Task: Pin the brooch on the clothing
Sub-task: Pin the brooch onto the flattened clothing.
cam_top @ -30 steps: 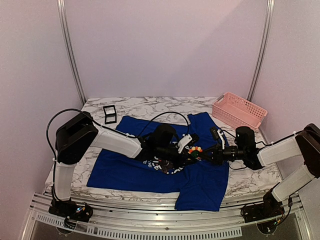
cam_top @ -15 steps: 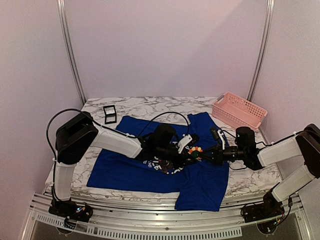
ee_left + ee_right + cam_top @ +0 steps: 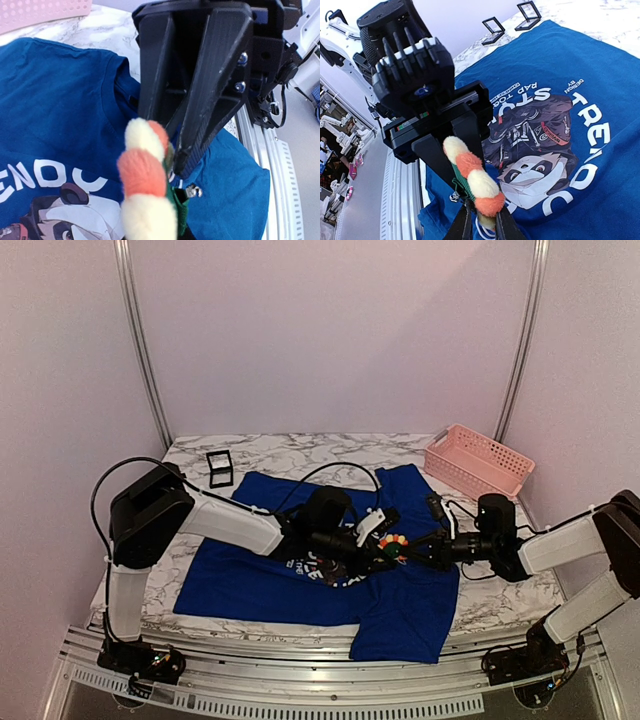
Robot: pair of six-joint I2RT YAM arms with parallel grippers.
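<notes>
brooch: held in the air just above the panda print, edge-on in both wrist views; not touching fabric, not pinned yet
shirt: spread front-up on the tabletop, the print right under the spot where both pincers meet
right pincer: pinching the brooch, one finger on each side of the lower petals in its own wrist view
left pincer: fingers pressed together, tips running in behind the brooch from the far side of the print; petals hide the tips, so cannot tell what they pinch
clasp: small metal bit hanging at the back of the brooch over the print; open or closed, too small to tell
step (judged): readying the pin back above the print; piercing the fabric not begun
risk 1: brooch slips or twists out of the hold, since soft fuzzy petals give little to grip and two pincers pulling on one small thing can lever it loose
risk 2: it drops onto the print back-down, and regrasping a thin pin off cloth would be hard
risk 3: pin goes through both shirt layers or only skates over the print, because the cloth lies flat with no fold lifted
risk 4: fingertips collide, the tips being almost touching above the print
left arm pose: forearm stretched low, near level over the shirt, wrist aimed at the print
right arm pose: mirrored, reaching in low from the other side of the print, meeting the left tip to tip
</notes>
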